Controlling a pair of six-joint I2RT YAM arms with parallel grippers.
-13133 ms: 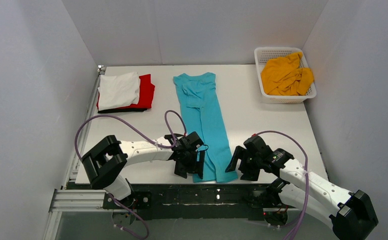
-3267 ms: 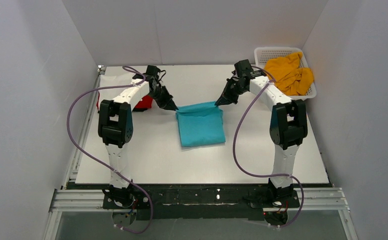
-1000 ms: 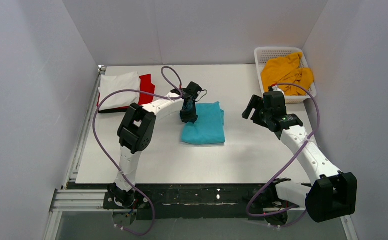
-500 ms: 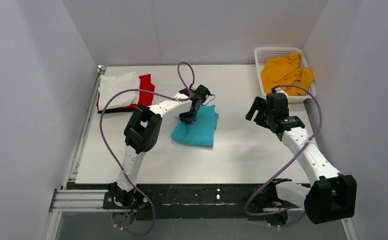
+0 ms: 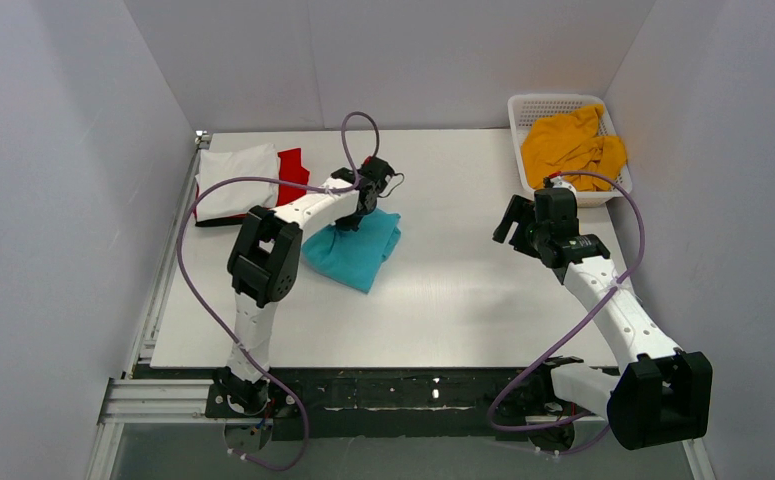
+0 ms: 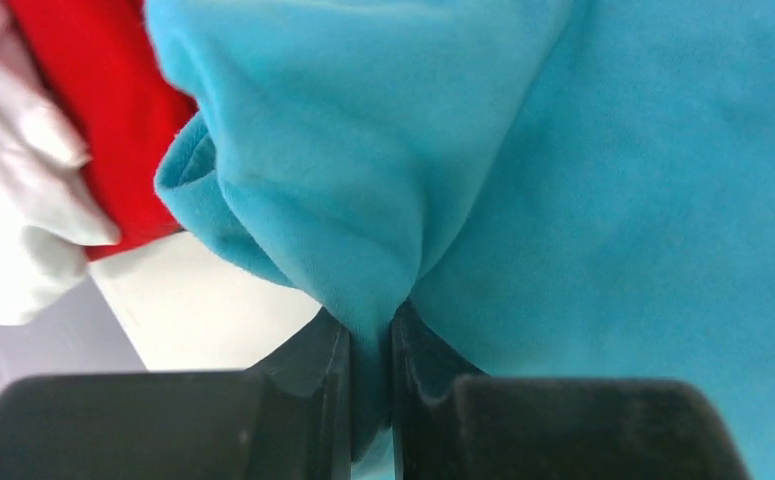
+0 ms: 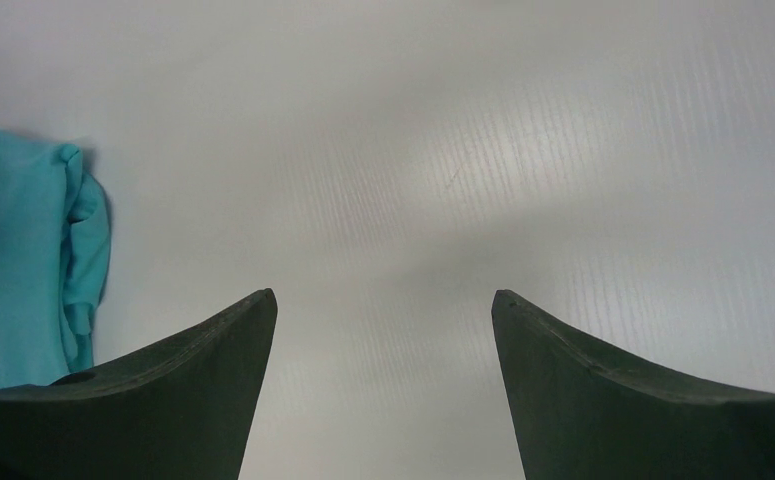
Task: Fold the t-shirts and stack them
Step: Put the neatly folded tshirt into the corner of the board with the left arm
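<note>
Top external | left pincer (image 5: 349, 221) clenched on folded turquoise t-shirt (image 5: 358, 257), skewed diagonally, corner pointing nearward | right pincer (image 5: 516, 222) released

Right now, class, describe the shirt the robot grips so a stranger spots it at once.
On the white table, look right of the white t-shirt and red t-shirt at the far left. The folded turquoise t-shirt, pinched by the left hand, is the only blue one.

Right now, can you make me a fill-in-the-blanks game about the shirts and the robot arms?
The left fingers pinch the blue shirt, but the right fingers hold ____.
The yellow shirt lies in the white ____.
The white shirt lies on ____ of the red shirt.
Missing words: nothing, basket, top.
</note>
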